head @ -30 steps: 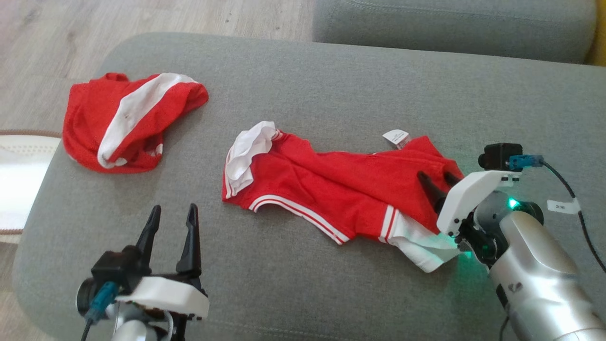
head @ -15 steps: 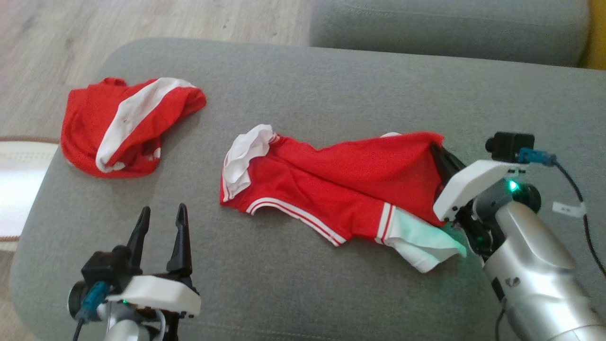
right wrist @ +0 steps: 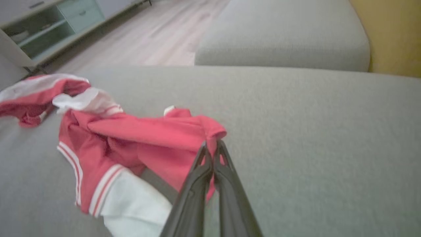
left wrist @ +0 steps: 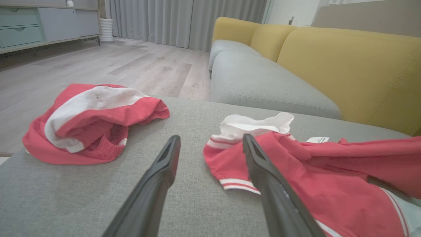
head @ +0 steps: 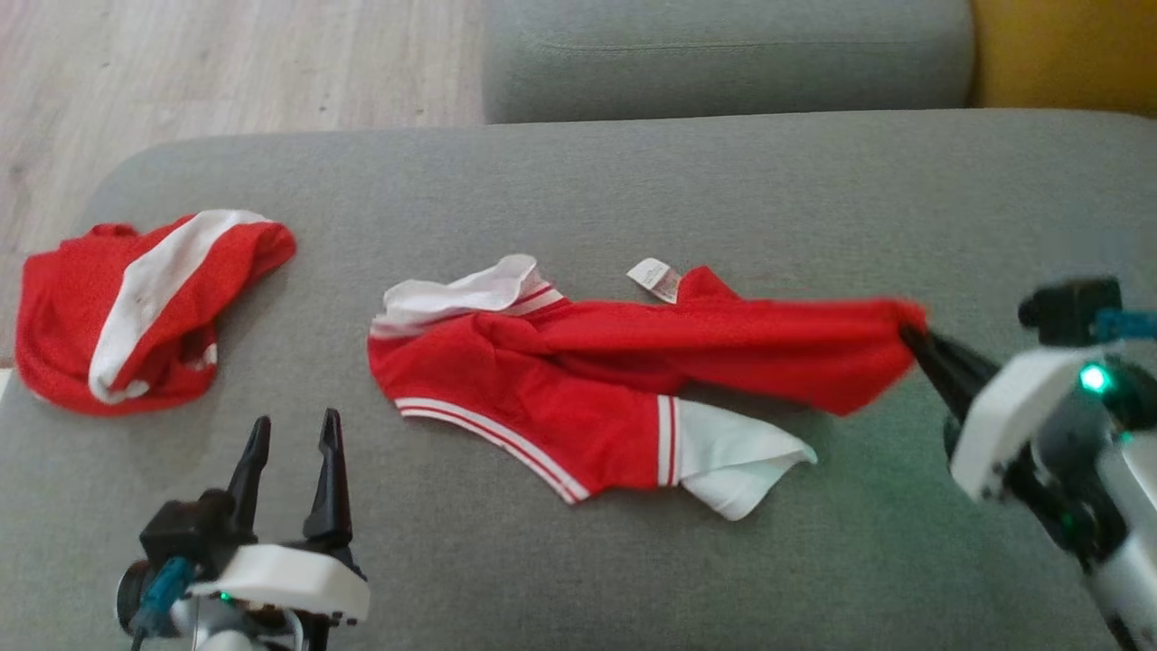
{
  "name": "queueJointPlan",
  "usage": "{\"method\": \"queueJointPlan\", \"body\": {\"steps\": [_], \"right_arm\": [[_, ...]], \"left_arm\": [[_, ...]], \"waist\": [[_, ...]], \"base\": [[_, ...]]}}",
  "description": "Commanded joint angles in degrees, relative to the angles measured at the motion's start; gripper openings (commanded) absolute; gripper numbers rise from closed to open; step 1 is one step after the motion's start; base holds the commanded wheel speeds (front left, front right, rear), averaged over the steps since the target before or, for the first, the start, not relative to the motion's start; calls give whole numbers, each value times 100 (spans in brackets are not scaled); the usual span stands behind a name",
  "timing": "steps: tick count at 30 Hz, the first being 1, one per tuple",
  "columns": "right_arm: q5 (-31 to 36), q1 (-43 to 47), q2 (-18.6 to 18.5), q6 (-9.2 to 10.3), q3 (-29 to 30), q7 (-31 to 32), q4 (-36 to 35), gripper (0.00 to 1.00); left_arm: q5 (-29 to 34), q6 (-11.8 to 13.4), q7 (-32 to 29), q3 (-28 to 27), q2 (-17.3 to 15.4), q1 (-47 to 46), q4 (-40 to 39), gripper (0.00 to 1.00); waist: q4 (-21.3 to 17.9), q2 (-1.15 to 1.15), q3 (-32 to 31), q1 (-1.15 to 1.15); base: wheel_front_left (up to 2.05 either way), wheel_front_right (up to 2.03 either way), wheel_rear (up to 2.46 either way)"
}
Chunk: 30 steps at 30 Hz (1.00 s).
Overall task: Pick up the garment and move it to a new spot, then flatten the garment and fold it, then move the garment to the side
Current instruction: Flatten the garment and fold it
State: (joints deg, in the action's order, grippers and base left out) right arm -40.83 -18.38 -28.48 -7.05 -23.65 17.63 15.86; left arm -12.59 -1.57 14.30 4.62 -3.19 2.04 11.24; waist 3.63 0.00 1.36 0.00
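A crumpled red garment (head: 578, 380) (left wrist: 329, 177) (right wrist: 141, 138) with white sleeves and striped trim lies across the middle of the grey sofa cushion (head: 578, 181). Its right edge is lifted and stretched to the right. There my right gripper (head: 908, 333) (right wrist: 211, 144) is shut on the red fabric. My left gripper (head: 291, 434) (left wrist: 210, 140) hovers open near the cushion's front left, just left of the garment's white sleeve (left wrist: 256, 123), holding nothing.
A second red and white garment (head: 136, 303) (left wrist: 88, 121) lies bunched at the cushion's far left edge. Another grey seat (head: 723, 54) and a yellow sofa back (left wrist: 348, 72) stand beyond. Wooden floor (head: 226, 63) lies off the left side.
My right gripper has shut on the garment's right edge and pulled it up and to the right, stretching the cloth. The head camera has shifted. The left gripper stays open.
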Motion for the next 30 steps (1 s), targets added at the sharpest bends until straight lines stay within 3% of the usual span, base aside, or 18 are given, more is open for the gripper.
{"method": "queueJointPlan", "body": {"steps": [1, 8, 14, 23, 30], "right_arm": [[22, 180, -245, -44, 24, 164, -307, 0], [494, 821, -428, -44, 89, 541, -274, 0], [1400, 867, -151, -44, 312, 404, 187, 0], [1548, 833, 73, -44, 501, 228, 305, 0], [1496, 101, 114, -44, 546, -9, 112, 0]], "left_arm": [[68, -15, 70, -232, -7, -141, -192, 100], [103, -64, 70, -251, -3, -161, -149, 100], [131, -105, 70, -307, -24, -132, -56, 100], [144, -129, 70, -325, -19, -103, -33, 100], [160, -151, 70, -254, -9, -139, -33, 100]], "waist": [[-93, 0, -6, 0], [-134, 0, -27, 0], [-89, 0, -139, 0], [-27, 0, -195, 0], [162, 0, -107, 0]], "base": [[0, 0, 0], [0, 0, 0], [0, 0, 0], [0, 0, 0], [0, 0, 0]]}}
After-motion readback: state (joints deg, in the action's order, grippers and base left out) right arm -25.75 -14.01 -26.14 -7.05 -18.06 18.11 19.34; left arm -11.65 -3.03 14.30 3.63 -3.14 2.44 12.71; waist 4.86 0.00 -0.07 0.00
